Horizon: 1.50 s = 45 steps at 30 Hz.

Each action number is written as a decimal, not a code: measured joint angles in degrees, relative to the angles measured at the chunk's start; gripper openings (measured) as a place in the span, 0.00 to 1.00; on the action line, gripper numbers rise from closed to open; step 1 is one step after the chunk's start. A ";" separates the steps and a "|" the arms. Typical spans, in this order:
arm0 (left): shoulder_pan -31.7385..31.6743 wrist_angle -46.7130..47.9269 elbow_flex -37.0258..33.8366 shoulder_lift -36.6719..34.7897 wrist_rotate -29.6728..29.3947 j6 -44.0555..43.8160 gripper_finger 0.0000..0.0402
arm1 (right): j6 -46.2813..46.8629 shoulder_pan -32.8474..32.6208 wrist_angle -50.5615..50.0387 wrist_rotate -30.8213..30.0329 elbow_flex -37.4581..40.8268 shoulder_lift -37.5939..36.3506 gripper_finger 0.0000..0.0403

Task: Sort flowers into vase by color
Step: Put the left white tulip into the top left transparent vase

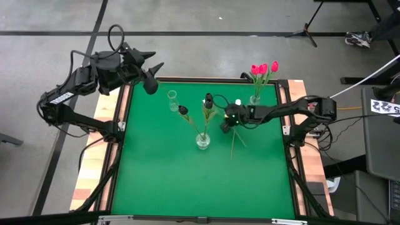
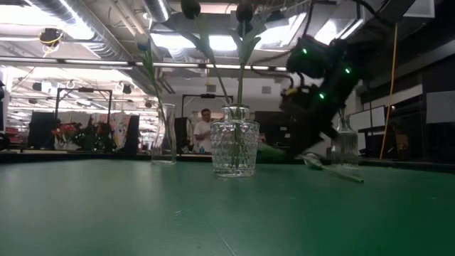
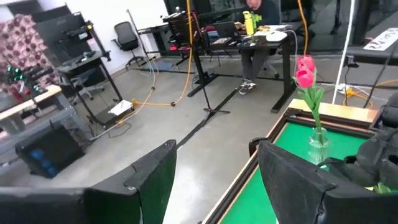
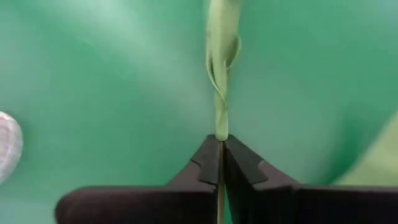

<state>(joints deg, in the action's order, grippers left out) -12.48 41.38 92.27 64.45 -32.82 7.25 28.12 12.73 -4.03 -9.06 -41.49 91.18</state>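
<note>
My right gripper [image 1: 229, 123] is low over the green mat, right of the middle glass vase [image 1: 203, 141], and shut on a tulip stem [image 1: 233, 149] lying on the mat. I cannot make out that tulip's head. Two black tulips [image 1: 183, 110] stand with their stems in the middle vase. Pink-red tulips [image 1: 263, 69] stand in the far-right vase [image 1: 255, 99]. A narrow vase [image 1: 172, 100] at far left holds a flower stem. My left gripper [image 3: 217, 180] waits open beyond the table's far-left corner. My right gripper pinches the green stem [image 4: 221, 127], where a leaf wraps it, between its two fingertips [image 4: 208, 158]. It comes down slanting from the table's right. The stem runs on ahead of the tips, and its free end [image 2: 341, 173] lies on the mat.
The three vases stand in the far half of the mat; the middle one [image 2: 234, 149] is close to my right gripper's left. The near half of the mat [image 1: 200, 187] is bare green. A raised wooden rim [image 1: 122, 109] frames the table. A person sits far behind in the room.
</note>
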 joint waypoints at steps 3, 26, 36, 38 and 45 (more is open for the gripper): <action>-0.89 0.03 0.00 -0.25 -0.02 -1.47 0.56 | -1.14 0.05 -0.07 -0.76 -3.22 -0.21 0.03; -2.72 -18.13 -6.95 -2.61 22.60 -10.18 0.56 | -28.49 10.89 -10.85 -1.00 -43.10 -13.12 0.02; -4.17 -41.82 -17.63 -0.50 27.19 -13.74 0.56 | -26.74 5.70 0.83 10.17 -49.69 -13.01 0.03; -4.17 -45.75 -17.86 0.72 29.16 -14.83 0.56 | -26.74 3.92 2.92 10.58 -49.77 -12.60 0.03; -4.12 -52.92 -17.88 5.48 35.12 -19.38 0.56 | -26.73 -0.33 7.17 10.77 -49.71 -8.96 0.03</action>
<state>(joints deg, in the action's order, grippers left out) -16.60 -11.54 74.39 69.93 2.30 -12.13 1.39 12.40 3.14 1.72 -91.20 82.22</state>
